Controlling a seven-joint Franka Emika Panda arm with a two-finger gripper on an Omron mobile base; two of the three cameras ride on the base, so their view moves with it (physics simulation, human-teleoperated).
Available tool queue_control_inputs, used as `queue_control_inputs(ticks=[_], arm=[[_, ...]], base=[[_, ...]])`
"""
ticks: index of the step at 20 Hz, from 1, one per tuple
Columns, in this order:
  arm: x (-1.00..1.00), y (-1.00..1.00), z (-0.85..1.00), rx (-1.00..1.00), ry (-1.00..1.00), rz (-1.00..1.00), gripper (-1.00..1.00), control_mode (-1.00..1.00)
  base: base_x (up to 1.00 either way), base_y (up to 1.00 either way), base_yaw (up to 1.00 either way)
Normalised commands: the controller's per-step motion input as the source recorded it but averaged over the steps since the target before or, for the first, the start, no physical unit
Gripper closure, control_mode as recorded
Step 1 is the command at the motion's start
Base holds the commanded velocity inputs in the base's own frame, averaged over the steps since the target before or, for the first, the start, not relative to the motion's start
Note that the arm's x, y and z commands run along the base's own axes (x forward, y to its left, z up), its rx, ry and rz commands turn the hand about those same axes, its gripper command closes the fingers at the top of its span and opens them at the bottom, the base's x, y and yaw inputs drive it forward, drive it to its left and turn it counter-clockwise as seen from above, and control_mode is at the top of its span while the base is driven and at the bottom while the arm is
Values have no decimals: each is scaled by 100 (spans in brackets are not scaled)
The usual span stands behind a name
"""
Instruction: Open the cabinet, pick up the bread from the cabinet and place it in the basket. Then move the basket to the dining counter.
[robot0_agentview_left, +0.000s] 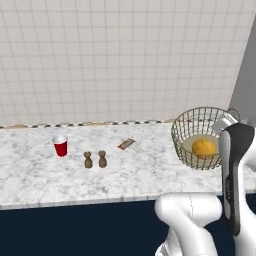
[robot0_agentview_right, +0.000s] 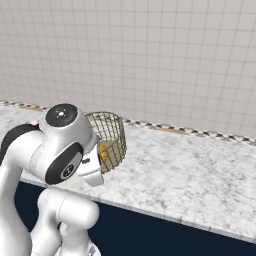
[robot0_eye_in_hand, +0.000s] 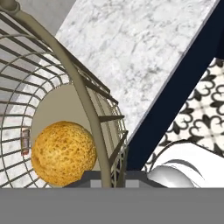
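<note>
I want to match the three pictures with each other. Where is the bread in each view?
Left base view: the bread lies inside the basket, at the right, beside the arm.
Right base view: the bread is a small orange patch seen through the mesh, left of centre, partly behind the arm.
Hand view: the bread sits at lower left on the basket floor.
Shared landmark: the basket on the marbled counter.
</note>
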Motion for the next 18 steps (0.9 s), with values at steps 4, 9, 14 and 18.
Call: queue_control_inputs(ticks=[4, 9, 14, 18], arm=[[100, -69, -47, 11, 19, 14, 100, -100], [100, -45, -98, 1, 35, 13, 100, -100], [100, -43, -69, 11, 3, 18, 100, -100], [99, -43, -30, 17, -3, 18, 100, -100]], base=[[0, 0, 0], [0, 0, 0], [0, 0, 0], [0, 0, 0]])
